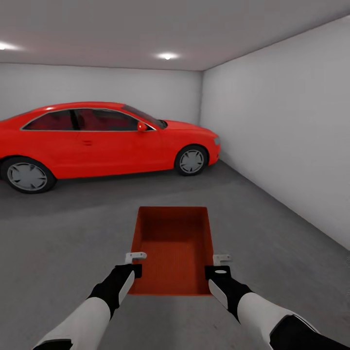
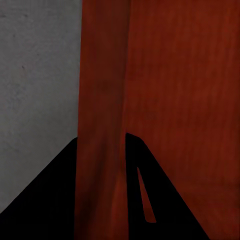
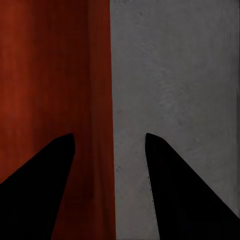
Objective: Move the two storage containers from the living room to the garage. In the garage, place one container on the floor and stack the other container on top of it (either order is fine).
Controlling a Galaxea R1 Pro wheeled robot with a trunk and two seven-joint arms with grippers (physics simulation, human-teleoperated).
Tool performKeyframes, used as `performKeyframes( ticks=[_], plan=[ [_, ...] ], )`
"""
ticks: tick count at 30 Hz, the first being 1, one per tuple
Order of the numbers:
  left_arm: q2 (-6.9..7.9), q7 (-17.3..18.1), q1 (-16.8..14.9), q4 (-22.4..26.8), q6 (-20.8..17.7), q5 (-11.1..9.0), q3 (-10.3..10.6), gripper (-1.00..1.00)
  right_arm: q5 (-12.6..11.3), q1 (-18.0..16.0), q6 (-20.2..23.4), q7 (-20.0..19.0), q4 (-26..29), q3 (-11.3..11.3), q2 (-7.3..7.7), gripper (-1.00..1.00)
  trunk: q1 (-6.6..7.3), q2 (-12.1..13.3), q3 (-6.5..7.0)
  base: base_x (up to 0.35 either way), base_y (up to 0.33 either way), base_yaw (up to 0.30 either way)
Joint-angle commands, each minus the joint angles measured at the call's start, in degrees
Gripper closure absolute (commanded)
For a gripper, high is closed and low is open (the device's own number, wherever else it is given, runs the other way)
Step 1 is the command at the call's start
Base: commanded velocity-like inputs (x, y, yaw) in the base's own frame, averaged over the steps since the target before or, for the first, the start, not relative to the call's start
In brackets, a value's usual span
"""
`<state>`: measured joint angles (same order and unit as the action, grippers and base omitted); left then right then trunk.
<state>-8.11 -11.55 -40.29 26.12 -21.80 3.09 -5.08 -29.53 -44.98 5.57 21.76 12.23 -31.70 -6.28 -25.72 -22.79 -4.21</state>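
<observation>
Head view: orange-red bin (image 1: 172, 248) is in the garage, held up well above the grey floor (image 1: 63, 243) in front of the red car (image 1: 104, 138), left gripper (image 1: 135, 262) and right gripper (image 1: 221, 265) each on a side wall at the near end. Left wrist: fingers (image 2: 145, 200) straddle the wall (image 2: 102, 125), closed on it; right wrist: fingers (image 3: 40, 185) straddle the other wall (image 3: 97, 100) with a gap, so grip unclear. Lower level, release both sides together
</observation>
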Motion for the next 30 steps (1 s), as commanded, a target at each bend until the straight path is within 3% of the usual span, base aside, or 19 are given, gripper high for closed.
performKeyframes(
  ticks=[1,30],
  plan=[
    [0.55,-0.3,0.0,0.1,-0.6,1.7,-0.5,1.0,0.5,-0.1,0.4,0.1,1.7,1.4,0.04,1.0,-0.07,-0.1,-0.13,0.321,0.0,-0.245],
    [0.55,-0.3,0.0,0.1,-0.6,1.7,-0.5,1.0,0.5,-0.1,0.4,0.1,1.7,1.4,-0.04,1.0,-0.07,-0.1,-0.13,0.321,0.0,-0.244]
  ],
)
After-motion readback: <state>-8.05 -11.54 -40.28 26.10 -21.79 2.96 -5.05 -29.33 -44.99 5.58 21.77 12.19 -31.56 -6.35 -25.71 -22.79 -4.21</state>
